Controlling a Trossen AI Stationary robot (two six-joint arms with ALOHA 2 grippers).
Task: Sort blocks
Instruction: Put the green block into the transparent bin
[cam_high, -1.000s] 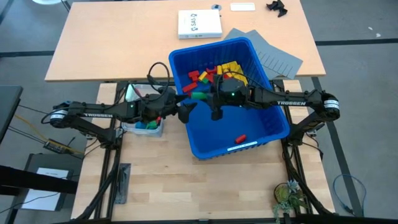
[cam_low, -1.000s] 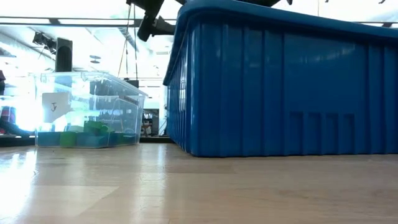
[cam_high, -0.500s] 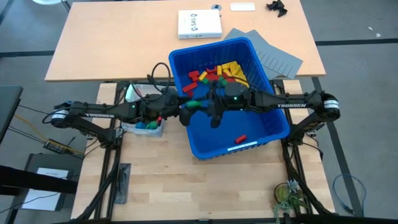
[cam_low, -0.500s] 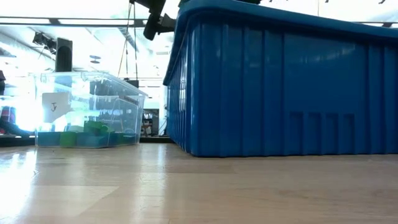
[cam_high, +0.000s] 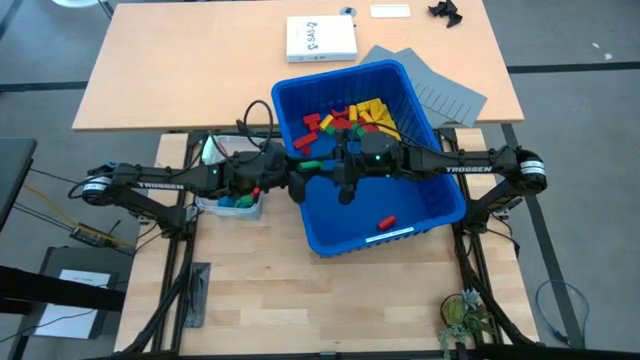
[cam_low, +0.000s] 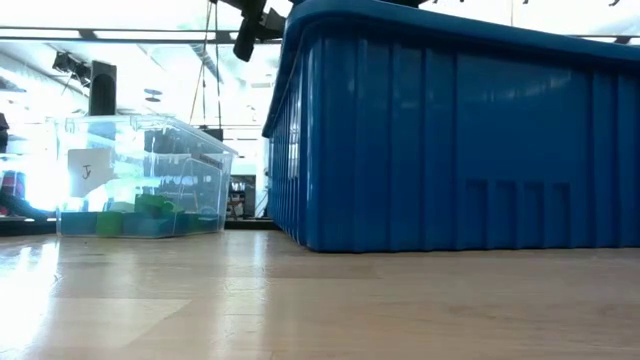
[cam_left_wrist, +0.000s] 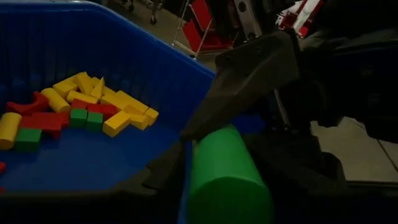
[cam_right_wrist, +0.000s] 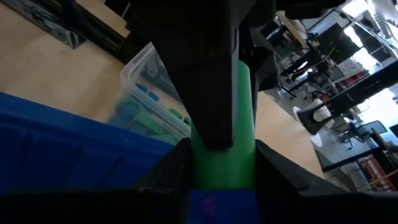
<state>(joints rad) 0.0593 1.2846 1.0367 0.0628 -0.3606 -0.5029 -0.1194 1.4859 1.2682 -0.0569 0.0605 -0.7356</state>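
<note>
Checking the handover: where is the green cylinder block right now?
In the high view, the green cylinder block is over the blue bin's left rim, between the left gripper and right gripper.

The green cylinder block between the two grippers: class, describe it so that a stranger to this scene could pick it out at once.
Start at the large blue plastic bin in the middle of the table. Over its left rim the left gripper and the right gripper meet, with the green cylinder block between them. Unlike the red, yellow and green blocks piled on the bin floor, it is up in the air.
</note>
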